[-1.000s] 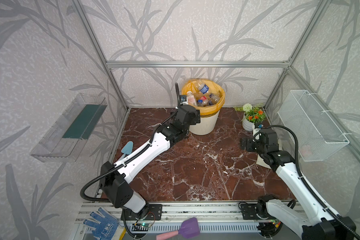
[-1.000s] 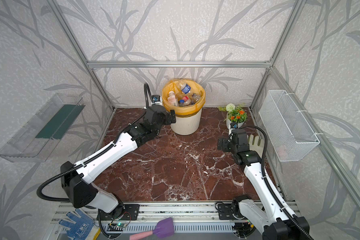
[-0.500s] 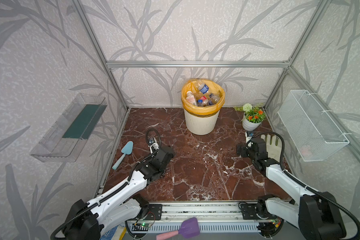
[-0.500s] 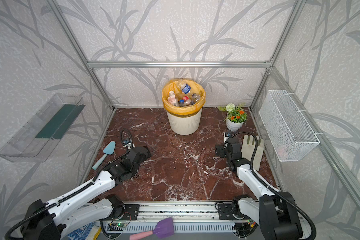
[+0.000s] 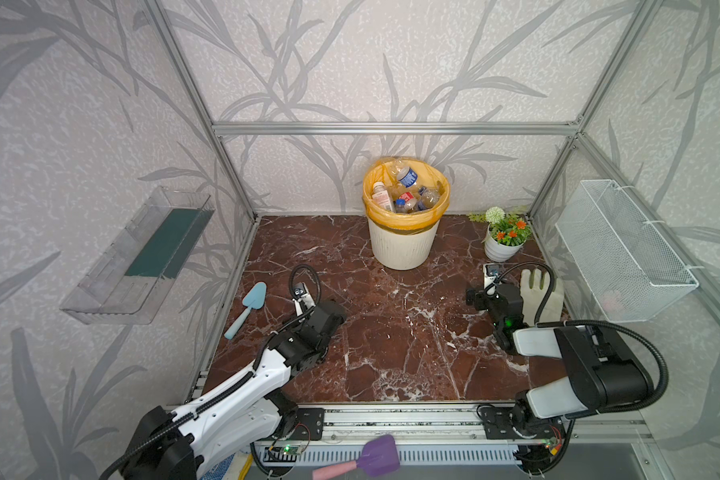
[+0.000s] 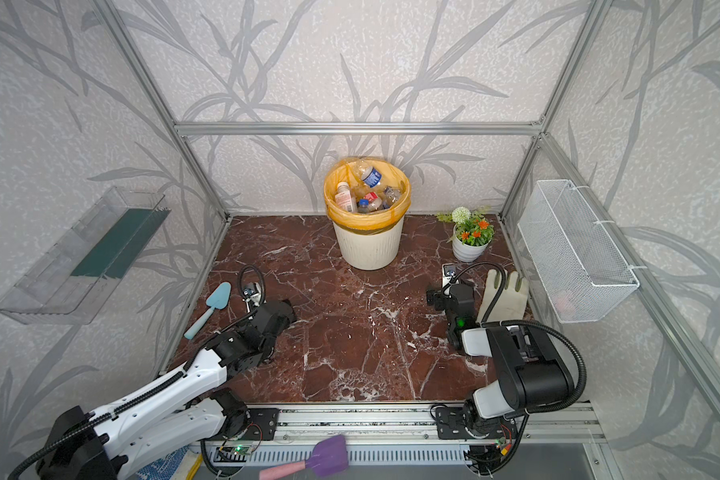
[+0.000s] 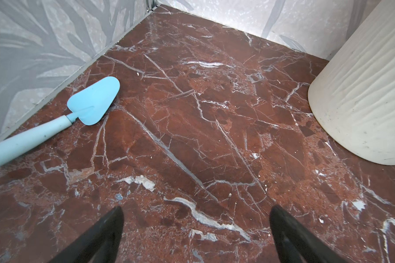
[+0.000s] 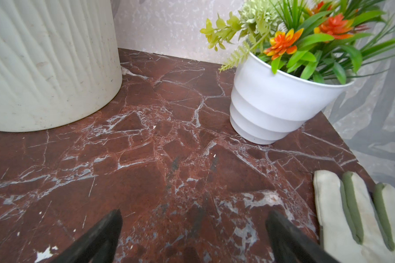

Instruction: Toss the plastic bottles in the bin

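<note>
2 arms [image 5: 242, 386] pulled back (jaws wide), red marble floor [image 5: 391, 332], leaf-print walls [image 5: 350, 62]

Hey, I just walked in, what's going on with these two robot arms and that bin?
A two-armed robot is binning plastic bottles, and the job looks done or nearly so. The plastic bottles in view are all piled inside the orange-lined bin at the back; I see none on the marble tabletop. The left gripper and right gripper hang low over the marble, both open and empty. A blue trowel, a work glove and a potted plant sit untouched.
</note>
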{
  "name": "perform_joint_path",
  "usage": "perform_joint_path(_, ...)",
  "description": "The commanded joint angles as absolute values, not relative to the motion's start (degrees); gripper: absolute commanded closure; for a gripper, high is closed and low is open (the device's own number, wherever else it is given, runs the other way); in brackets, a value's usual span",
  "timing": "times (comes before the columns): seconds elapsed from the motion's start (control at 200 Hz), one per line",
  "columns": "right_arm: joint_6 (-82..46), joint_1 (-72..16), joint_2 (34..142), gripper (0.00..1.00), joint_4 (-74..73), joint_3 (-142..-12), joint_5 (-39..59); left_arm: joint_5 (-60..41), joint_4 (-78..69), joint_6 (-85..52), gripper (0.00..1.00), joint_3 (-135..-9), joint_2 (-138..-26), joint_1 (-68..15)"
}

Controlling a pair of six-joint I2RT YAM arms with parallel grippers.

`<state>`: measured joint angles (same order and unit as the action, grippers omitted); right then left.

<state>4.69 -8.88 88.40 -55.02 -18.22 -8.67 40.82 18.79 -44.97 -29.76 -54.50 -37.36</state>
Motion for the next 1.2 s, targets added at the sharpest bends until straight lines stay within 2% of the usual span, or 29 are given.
perform_joint_path(0.0, 6.7, -8.8, 92.5, 0.01, -68.7, -16.1, -6.9, 46.0, 15.3, -38.6, 0.01, -32.0, -56.3, -37.0)
perform_joint_path(0.28, 5.0, -8.8, 91.5, 0.01, -61.1, -19.4, -11.0, 52.8, -0.5, -21.7, 0.01, -30.0, -62.3, -32.6)
perform_joint_path(0.405, 4.7, -8.8, 91.4, 0.01, -59.3, -20.4, -11.5, 51.8, -2.6, -25.0, 0.01, -31.5, -65.1, -25.9)
perform_joint_path(0.585, 4.7, -8.7, 91.4, 0.01, -59.2, -20.3, -11.5, 50.4, -22.3, 1.4, 0.01, -32.6, -74.0, -22.2)
perform_joint_path(0.65, 4.7, -8.7, 91.4, 0.01, -59.2, -20.3, -11.5, 47.0, -26.7, 4.2, 0.01, -32.8, -78.1, -19.5)
perform_joint_path(0.77, 4.7, -8.7, 91.4, 0.01, -59.2, -20.4, -11.6, 35.5, -37.9, 7.4, 0.1, -29.9, -83.5, -15.0)
perform_joint_path(0.835, 4.7, -8.7, 91.3, 0.01, -59.2, -20.3, -11.5, 33.0, -43.3, 9.3, 0.09, -29.0, -86.3, -13.6)
perform_joint_path(0.9, 4.7, -8.7, 91.4, 0.01, -59.2, -20.3, -11.6, 31.0, -40.6, 6.7, 0.09, -29.6, -87.7, -12.1)
perform_joint_path(1.005, 4.7, -8.7, 91.4, 0.01, -59.2, -20.4, -11.6, 28.4, -45.1, 4.3, 0.07, -27.0, -88.2, -9.4)
perform_joint_path(1.115, 4.7, -8.7, 91.4, 0.01, -59.2, -20.4, -11.6, 19.0, -52.5, -1.0, 0.05, -21.5, -86.8, -3.5)
perform_joint_path(1.195, 4.7, -8.7, 91.3, 0.01, -59.2, -20.3, -11.6, 12.9, -61.0, -3.0, 0.03, -18.1, -89.8, -0.2)
